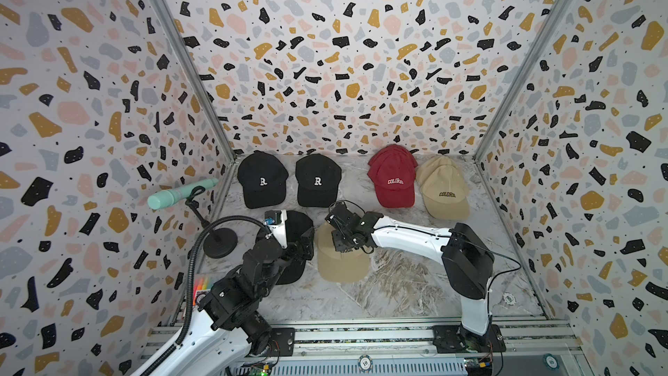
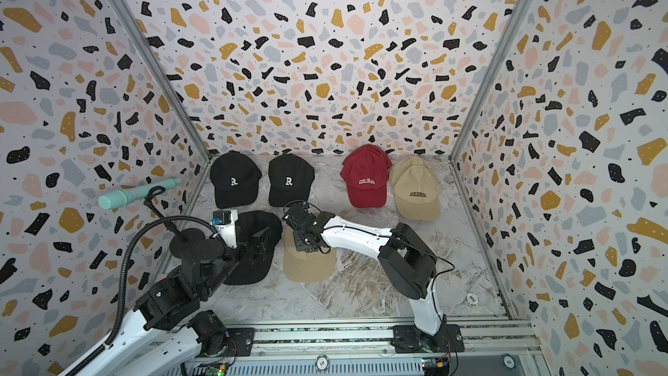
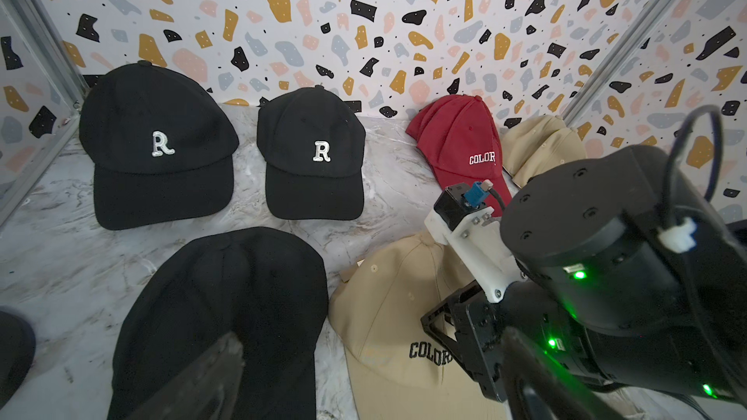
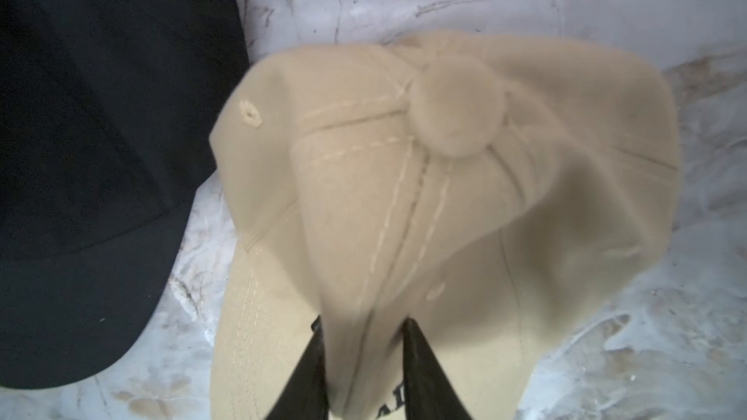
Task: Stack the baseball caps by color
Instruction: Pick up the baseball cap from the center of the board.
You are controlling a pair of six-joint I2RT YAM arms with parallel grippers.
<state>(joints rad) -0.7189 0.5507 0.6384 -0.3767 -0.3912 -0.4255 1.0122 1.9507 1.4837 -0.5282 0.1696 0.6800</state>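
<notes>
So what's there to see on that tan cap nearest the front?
The front tan cap is soft beige cloth with stitched seams, a covered top button, eyelets and black lettering above the brim. It lies crown up on the marble tabletop, brim toward the robot, beside a black cap. The right gripper pinches a fold of its crown.

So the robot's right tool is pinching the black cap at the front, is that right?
No. The right tool is pinching the front tan cap, not the black cap lying beside it. The right wrist view shows a fold of tan fabric squeezed between its two fingers.
</notes>
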